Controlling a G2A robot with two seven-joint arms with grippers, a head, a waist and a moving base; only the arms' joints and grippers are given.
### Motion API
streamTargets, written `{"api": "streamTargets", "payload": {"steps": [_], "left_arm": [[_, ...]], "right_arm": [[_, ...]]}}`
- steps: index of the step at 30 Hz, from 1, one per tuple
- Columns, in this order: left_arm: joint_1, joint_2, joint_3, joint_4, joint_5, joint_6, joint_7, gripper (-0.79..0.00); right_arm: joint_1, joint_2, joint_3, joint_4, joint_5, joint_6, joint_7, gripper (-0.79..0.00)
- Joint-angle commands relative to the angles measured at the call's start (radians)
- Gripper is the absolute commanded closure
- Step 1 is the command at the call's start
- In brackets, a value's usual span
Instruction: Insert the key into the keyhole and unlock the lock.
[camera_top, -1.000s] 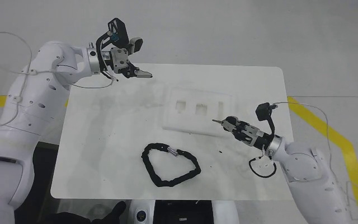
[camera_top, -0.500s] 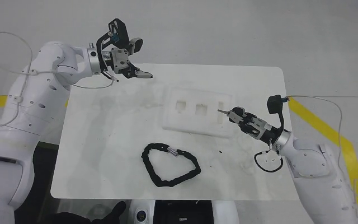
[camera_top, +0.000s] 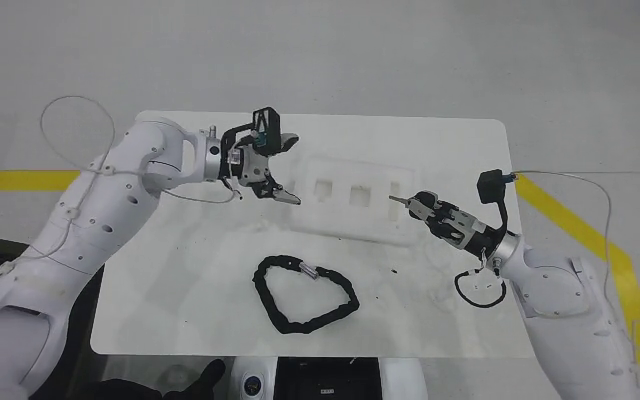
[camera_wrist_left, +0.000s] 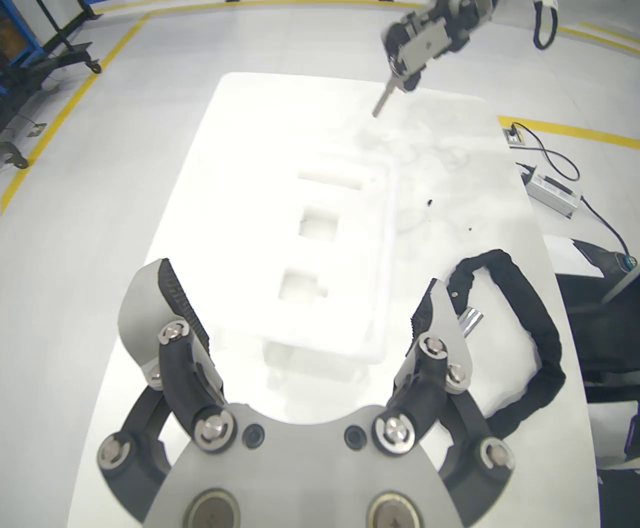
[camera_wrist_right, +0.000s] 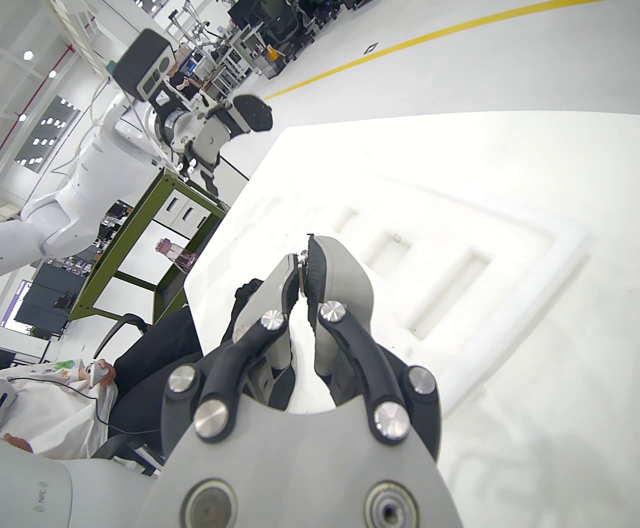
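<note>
While the right gripper (camera_top: 410, 203) pinches the key (camera_top: 397, 200) between nearly closed fingers, it hangs at centre right of the top view, over the right end of the white foam tray (camera_top: 340, 222). The key blade points toward frame left and, seen from the left wrist view, is clear of the table (camera_top: 180, 270). The left gripper (camera_top: 287, 196) is spread wide with nothing in it, at the tray's left edge, upper centre of the top view. Its fingers (camera_wrist_left: 175, 295) are far apart. The black chain lock (camera_top: 300, 290) lies as a closed loop on the table at lower centre, below the tray, well apart from both grippers. Its silver lock cylinder (camera_top: 311, 270) is on the loop's upper side. The keyhole is too small to make out.
</note>
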Motion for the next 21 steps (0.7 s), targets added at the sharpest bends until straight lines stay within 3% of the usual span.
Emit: {"api": "streamTargets", "payload": {"steps": [1,6,15,21], "left_arm": [[0.001,0.005,0.031,-0.01,-0.011,0.0,-0.008,-0.785],[-0.034,0.017,0.115,-0.05,0.02,0.0,-0.026,-0.785],[-0.105,0.037,0.266,-0.078,0.152,0.0,0.096,-0.785],[-0.105,0.037,0.266,-0.078,0.152,0.0,0.096,-0.785]], "right_arm": [[0.0,0.0,0.0,0.0,0.0,0.0,0.0,0.0],[0.0,0.0,0.0,0.0,0.0,0.0,0.0,0.0],[0.0,0.0,0.0,0.0,0.0,0.0,0.0,0.0],[0.0,0.0,0.0,0.0,0.0,0.0,0.0,0.0]]}}
